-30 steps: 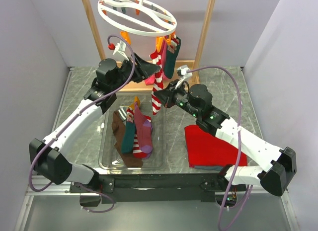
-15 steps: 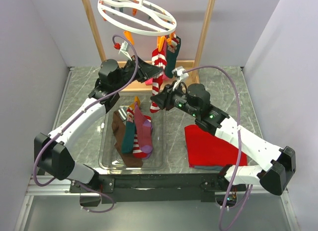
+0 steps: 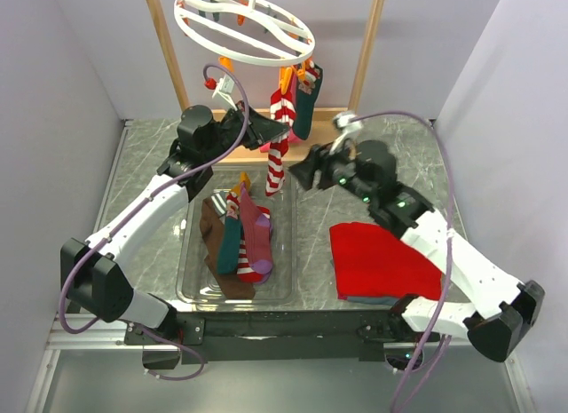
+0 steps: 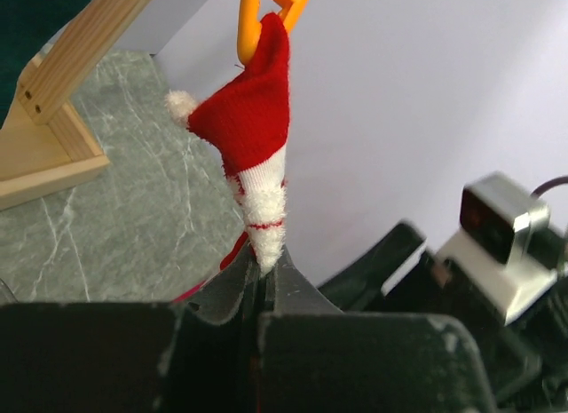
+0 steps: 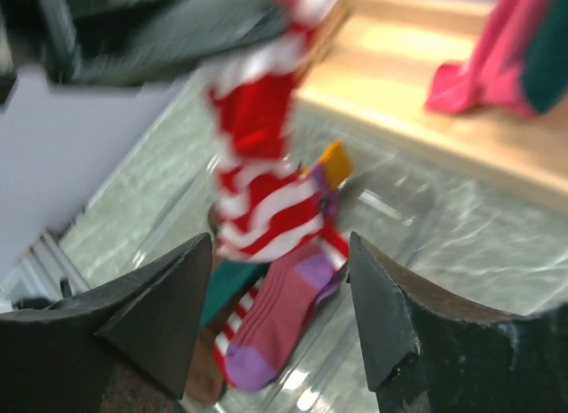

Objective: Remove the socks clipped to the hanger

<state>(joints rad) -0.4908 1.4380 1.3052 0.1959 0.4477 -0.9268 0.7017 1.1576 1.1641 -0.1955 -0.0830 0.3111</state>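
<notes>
A white ring hanger (image 3: 244,27) carries a red-and-white striped sock (image 3: 278,138) from an orange clip (image 3: 286,75), with a dark teal sock (image 3: 303,107) beside it. My left gripper (image 3: 277,129) is shut on the striped sock (image 4: 253,138) just below its orange clip (image 4: 266,4), and the cloth is pinched between the tips of the left gripper (image 4: 262,266). My right gripper (image 3: 298,175) is open to the right of the sock's lower end and holds nothing. Through the right gripper (image 5: 280,289) the blurred striped sock (image 5: 266,164) shows ahead.
A clear bin (image 3: 191,284) under the hanger holds several socks, among them a magenta-purple one (image 5: 280,320). A red folded cloth (image 3: 382,262) lies at the right. The hanger's wooden frame (image 3: 364,49) and base (image 5: 426,84) stand behind, with a pink sock hanging in front.
My right gripper opened, let go of the striped sock's lower end and drew back to the right. My left gripper closed on the sock near its clip.
</notes>
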